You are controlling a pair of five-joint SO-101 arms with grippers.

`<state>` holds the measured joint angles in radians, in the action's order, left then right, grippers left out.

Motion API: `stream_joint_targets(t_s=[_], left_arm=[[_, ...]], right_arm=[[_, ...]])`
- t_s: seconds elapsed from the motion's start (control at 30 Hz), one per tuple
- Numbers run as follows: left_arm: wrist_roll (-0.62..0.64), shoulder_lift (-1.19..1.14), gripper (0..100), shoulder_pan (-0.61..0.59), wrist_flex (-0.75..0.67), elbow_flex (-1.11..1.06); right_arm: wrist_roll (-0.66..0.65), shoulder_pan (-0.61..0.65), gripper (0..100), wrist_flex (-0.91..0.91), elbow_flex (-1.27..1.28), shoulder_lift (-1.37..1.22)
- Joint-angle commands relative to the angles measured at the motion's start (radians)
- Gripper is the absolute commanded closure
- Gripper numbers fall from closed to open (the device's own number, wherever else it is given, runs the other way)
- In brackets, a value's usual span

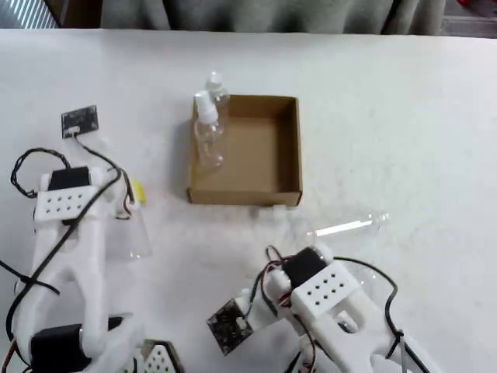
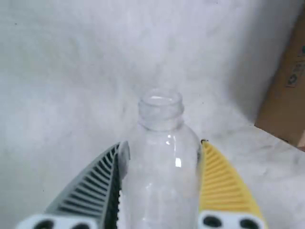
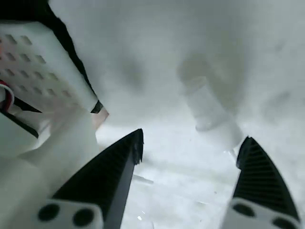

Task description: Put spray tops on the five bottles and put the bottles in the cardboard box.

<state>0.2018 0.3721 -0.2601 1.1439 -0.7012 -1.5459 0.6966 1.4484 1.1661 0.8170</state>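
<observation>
Here, at the left of the table [image 1: 404, 101], your left gripper [image 2: 163, 148] is closed round the body of a clear bare-necked bottle [image 2: 161, 114], grey jaw on one side and yellow on the other, the open neck pointing away from the wrist. The plastic looks smooth and thin. If you press or twist a spray top onto it, the bottle may well turn or slide in that hold, and squeezing harder could buckle it. No spray top lies close beside it, so the fitting probably depends on your other arm.

In the middle, the cardboard box [image 1: 291, 148] sits open, with two topped bottles [image 1: 208, 132] leaning at its left wall, the side nearest your loaded arm. Bring the next bottle in low over that wall and you risk knocking them over or catching the rim and shoving the box.

To the right, a lying bottle [image 1: 349, 227] rests on its side just in front of the box, near your right arm. A nudge from one jaw would likely send it rolling.

Your right gripper [image 3: 193, 137] hangs over the table with its black jaws spread wide and nothing between them. Beyond them is a pale cylinder [image 3: 209, 117], perhaps a spray top, too blurred to say.
</observation>
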Motion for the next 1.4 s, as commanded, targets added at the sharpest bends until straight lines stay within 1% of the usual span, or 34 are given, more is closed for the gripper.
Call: stream_joint_targets(t_s=[0.0, 0.17, 0.3, 0.47, 0.6, 0.7, 0.83, 0.97, 1.1, 1.2, 1.27, 1.37], left_arm=[[-0.008, 0.042, 98, -0.010, -0.003, 0.063], [-0.009, 0.044, 98, 0.018, 0.003, 0.057], [-0.009, 0.044, 98, 0.018, 0.000, 0.057], [-0.009, 0.044, 98, 0.022, 0.000, 0.057], [-0.009, 0.044, 98, 0.022, 0.002, 0.058], [-0.008, 0.044, 98, 0.022, 0.000, 0.057], [-0.008, 0.044, 98, 0.022, -0.002, 0.057], [-0.008, 0.044, 98, 0.022, -0.003, 0.055], [-0.008, 0.044, 98, 0.022, -0.003, 0.054], [-0.008, 0.044, 98, 0.031, -0.009, 0.052], [-0.008, 0.044, 98, 0.056, -0.018, 0.040], [-0.012, 0.044, 98, 0.113, -0.026, 0.014]], right_arm=[[-0.020, 0.021, 70.0, -0.042, -0.003, 0.005], [-0.020, 0.041, 70.0, -0.173, 0.063, -0.012], [-0.018, 0.039, 71.0, -0.275, 0.077, -0.145], [-0.011, 0.038, 83.5, -0.280, -0.029, -0.341], [0.086, 0.039, 90.0, -0.288, -0.087, -0.430], [0.153, 0.039, 98.0, -0.309, -0.101, -0.455], [0.224, 0.036, 98.2, -0.352, -0.106, -0.443], [0.376, 0.036, 98.1, -0.380, -0.160, -0.383], [0.623, 0.030, 98.1, -0.381, -0.255, -0.289], [0.827, -0.015, 98.1, -0.380, -0.322, -0.216], [0.954, -0.067, 98.1, -0.380, -0.356, -0.173], [1.102, -0.154, 98.1, -0.378, -0.385, -0.114]])
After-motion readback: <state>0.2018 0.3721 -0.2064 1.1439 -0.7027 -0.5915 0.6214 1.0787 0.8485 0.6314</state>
